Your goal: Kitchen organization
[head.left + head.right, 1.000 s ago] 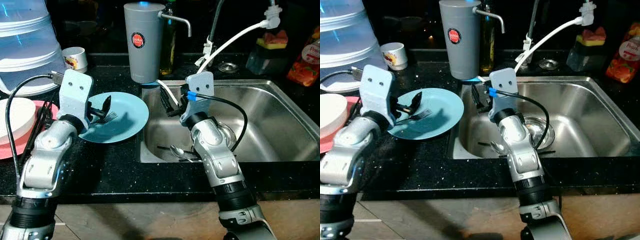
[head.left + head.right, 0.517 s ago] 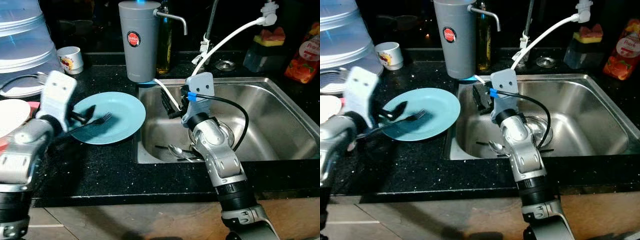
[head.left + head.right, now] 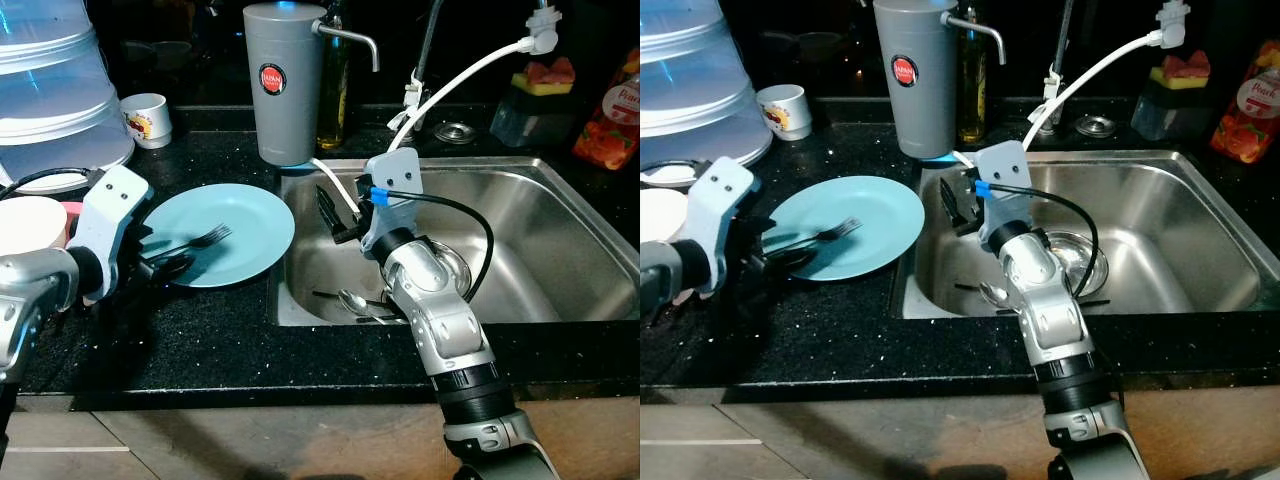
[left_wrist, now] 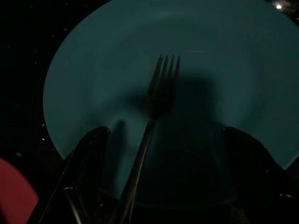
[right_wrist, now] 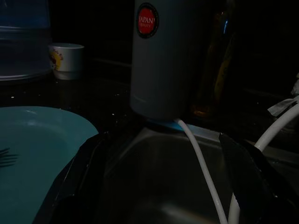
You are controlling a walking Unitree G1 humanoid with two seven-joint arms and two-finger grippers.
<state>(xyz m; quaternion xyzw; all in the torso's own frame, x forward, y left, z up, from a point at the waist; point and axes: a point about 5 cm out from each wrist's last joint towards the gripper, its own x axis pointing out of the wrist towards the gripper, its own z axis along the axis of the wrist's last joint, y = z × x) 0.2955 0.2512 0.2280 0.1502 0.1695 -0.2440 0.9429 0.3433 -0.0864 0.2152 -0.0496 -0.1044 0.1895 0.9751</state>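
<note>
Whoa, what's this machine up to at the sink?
It's tidying a kitchen counter. Its left tool sits at the near edge of a blue plate beside the sink, fingers open on either side of the handle of a fork that lies on the plate. Its right tool hovers open over the sink's left end, holding nothing. A spoon lies in the sink bottom, and a grey water dispenser stands behind the plate.

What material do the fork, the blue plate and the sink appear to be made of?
Fork: metal, probably steel; thin, grey, dully reflective.
Blue plate: smooth, matte, uniform colour; plastic or glazed ceramic, unclear which.
Sink: brushed stainless steel, showing soft streaked reflections.
</note>
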